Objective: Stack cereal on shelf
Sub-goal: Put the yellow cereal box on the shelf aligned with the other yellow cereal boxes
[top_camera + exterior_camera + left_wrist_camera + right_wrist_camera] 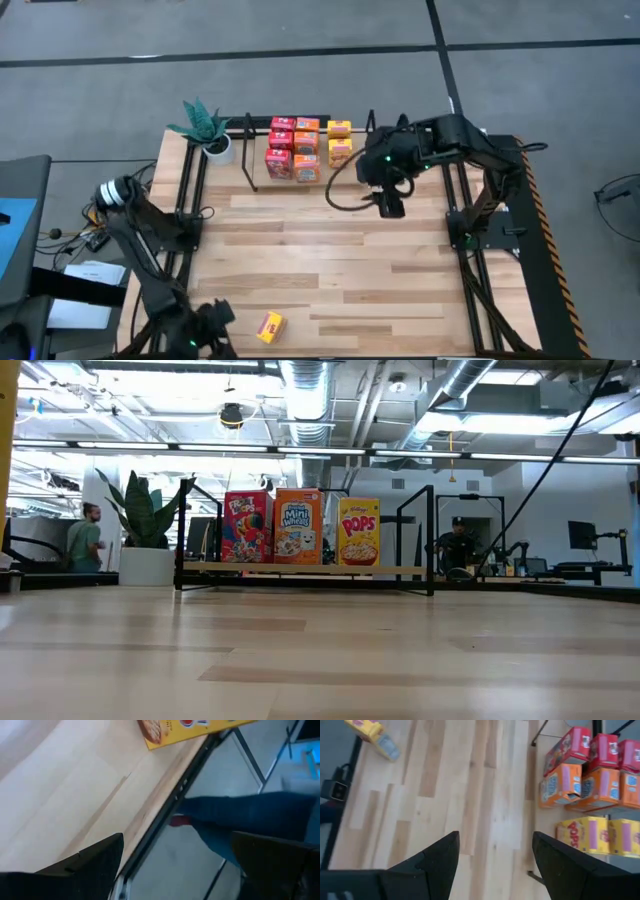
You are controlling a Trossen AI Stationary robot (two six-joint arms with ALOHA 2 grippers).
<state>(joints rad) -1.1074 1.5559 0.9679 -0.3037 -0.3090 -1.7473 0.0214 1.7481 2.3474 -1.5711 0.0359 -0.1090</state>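
- Cereal is nearly all on the shelf [250,160] at the far edge of the tabletop [340,260]: red, orange and yellow boxes in rows.
- One yellow box [269,326] lies flat, alone, at the near edge, well apart from the shelf.
- Left hand [205,335] sits just beside that box, fingers spread wide and empty; it is clearly the nearer one.
- Right hand [389,203] hovers near the shelf's yellow end, open and empty, far from the stray box.
- The stray box's long axis seems to run slantwise to the tabletop edge.
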